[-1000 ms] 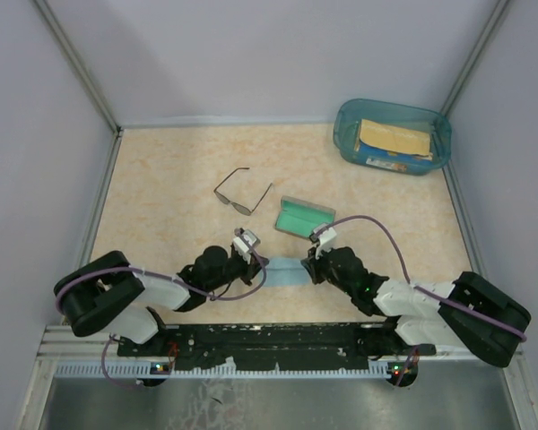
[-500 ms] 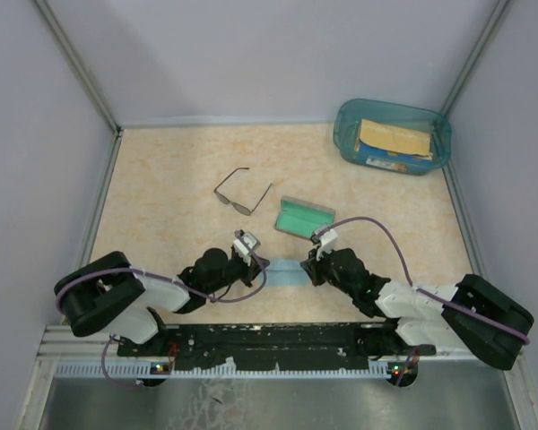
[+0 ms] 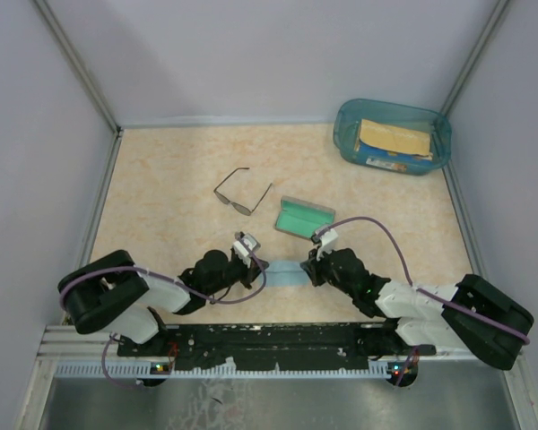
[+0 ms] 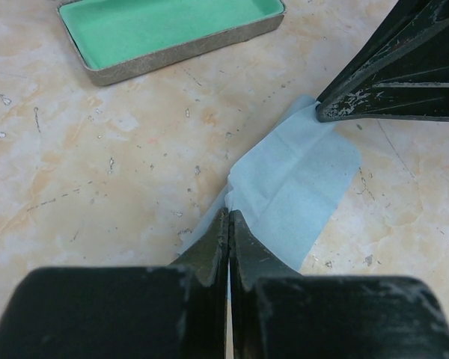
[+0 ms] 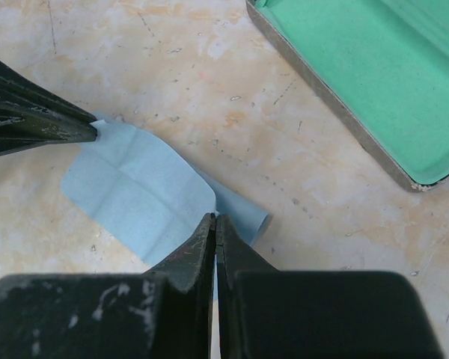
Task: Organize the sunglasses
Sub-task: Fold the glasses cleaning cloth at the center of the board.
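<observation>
The sunglasses, thin dark wire frame, lie on the tabletop with temple arms spread open, apart from everything else.

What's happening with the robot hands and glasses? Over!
Both shut: left gripper, right gripper each pinch the light blue square cloth. Untouched: thin dark wire-framed sunglasses, beside green-lined grey case. Nothing covers them.

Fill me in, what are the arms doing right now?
Both arms are on the light blue cloth, not the sunglasses. The left gripper is shut on one end of it and the right gripper is shut on the opposite end, with the cloth creased and partly folded over, low on the table. The sunglasses lie untouched further back, temple arms open, beside the open green-lined case. The case holds nothing.
</observation>
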Controlling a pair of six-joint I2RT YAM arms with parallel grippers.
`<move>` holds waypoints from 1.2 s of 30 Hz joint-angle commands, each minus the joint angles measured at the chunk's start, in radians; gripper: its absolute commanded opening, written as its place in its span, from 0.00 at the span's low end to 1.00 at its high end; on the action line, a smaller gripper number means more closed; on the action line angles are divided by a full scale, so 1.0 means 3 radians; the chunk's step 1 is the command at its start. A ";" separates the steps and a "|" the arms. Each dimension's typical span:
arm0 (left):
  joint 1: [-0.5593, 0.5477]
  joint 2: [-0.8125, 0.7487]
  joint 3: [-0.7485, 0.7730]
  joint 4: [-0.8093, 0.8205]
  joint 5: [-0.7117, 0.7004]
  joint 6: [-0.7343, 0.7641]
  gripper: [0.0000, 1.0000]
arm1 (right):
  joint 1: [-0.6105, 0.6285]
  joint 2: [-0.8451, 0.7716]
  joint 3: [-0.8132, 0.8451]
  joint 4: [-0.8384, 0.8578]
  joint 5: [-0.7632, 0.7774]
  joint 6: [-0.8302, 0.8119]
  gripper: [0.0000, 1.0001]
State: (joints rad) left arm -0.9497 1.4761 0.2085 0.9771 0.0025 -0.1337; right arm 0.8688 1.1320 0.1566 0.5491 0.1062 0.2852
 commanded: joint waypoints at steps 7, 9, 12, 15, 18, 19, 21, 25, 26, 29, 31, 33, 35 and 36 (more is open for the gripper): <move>-0.0035 0.0018 -0.0033 0.0173 -0.0013 -0.0020 0.00 | 0.0034 -0.0047 0.0010 0.0031 0.0009 0.0071 0.00; -0.0039 0.0019 -0.0033 0.0173 -0.0014 -0.0020 0.00 | 0.0034 -0.0053 0.0015 0.0019 0.0009 0.0077 0.00; -0.0040 0.0031 -0.0040 0.0177 -0.0008 -0.0022 0.00 | 0.0034 -0.0050 0.0024 0.0011 0.0012 0.0092 0.00; -0.0042 0.0053 -0.0038 0.0184 -0.0008 -0.0025 0.00 | 0.0038 -0.0025 0.0047 -0.0022 0.0019 0.0109 0.00; -0.0040 0.0067 -0.0035 0.0189 -0.0008 -0.0031 0.00 | 0.0034 0.0007 0.0067 -0.0039 0.0002 0.0129 0.00; -0.0040 0.0068 -0.0035 0.0193 -0.0011 -0.0030 0.00 | 0.0034 0.0019 0.0075 -0.0041 -0.0010 0.0135 0.00; -0.0040 0.0074 -0.0035 0.0191 -0.0013 -0.0030 0.02 | 0.0034 0.0036 0.0082 -0.0049 -0.0026 0.0146 0.01; -0.0040 0.0080 -0.0030 0.0194 -0.0023 -0.0035 0.04 | 0.0034 0.0061 0.0101 -0.0057 -0.0037 0.0151 0.03; -0.0040 0.0080 -0.0033 0.0192 -0.0024 -0.0035 0.05 | 0.0035 0.0062 0.0102 -0.0057 -0.0037 0.0158 0.04; -0.0040 0.0080 -0.0030 0.0191 -0.0015 -0.0035 0.06 | 0.0034 0.0064 0.0104 -0.0061 -0.0052 0.0159 0.07; -0.0040 0.0082 -0.0030 0.0191 -0.0009 -0.0035 0.07 | 0.0034 0.0057 0.0107 -0.0063 -0.0060 0.0163 0.08; -0.0048 0.0085 -0.0030 0.0189 -0.0008 -0.0035 0.08 | 0.0035 0.0054 0.0111 -0.0067 -0.0067 0.0165 0.10; -0.0043 0.0090 -0.0025 0.0191 0.0005 -0.0035 0.10 | 0.0034 0.0055 0.0114 -0.0067 -0.0075 0.0164 0.12; -0.0045 0.0094 -0.0025 0.0189 0.0009 -0.0034 0.11 | 0.0034 0.0056 0.0117 -0.0073 -0.0078 0.0164 0.13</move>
State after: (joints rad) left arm -0.9543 1.4925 0.2066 0.9958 0.0006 -0.1349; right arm 0.8688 1.1477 0.1577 0.5072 0.0883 0.3267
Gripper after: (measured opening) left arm 0.096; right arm 0.117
